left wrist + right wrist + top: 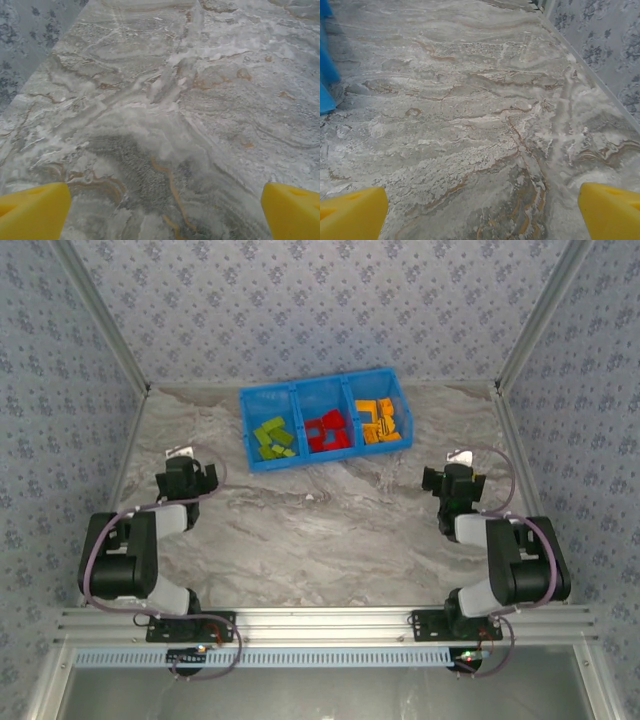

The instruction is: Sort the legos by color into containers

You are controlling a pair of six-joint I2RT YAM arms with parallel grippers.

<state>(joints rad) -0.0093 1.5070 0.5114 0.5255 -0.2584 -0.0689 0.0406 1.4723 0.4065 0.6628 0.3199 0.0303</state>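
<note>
The blue bin of containers (245, 430) stands at the back middle of the marble table. Its left compartment holds lime green legos (273, 438), the middle one red legos (328, 430), the right one orange-yellow legos (381, 423). My left gripper (188, 472) moves low at the left, well short of the bin, and is open over bare marble (165, 210) with nothing between its yellow fingertips (35, 210). At the right, my right gripper (455, 480) is open too (482, 212), also over bare marble. A blue corner of the bin (325, 75) sits at the left edge of the right wrist view.
Patterned walls (60, 390) close in the table on the left, back and right; the right wall (600, 35) is near my right gripper. An aluminium rail (320, 625) carrying both arm bases runs along the near edge.
</note>
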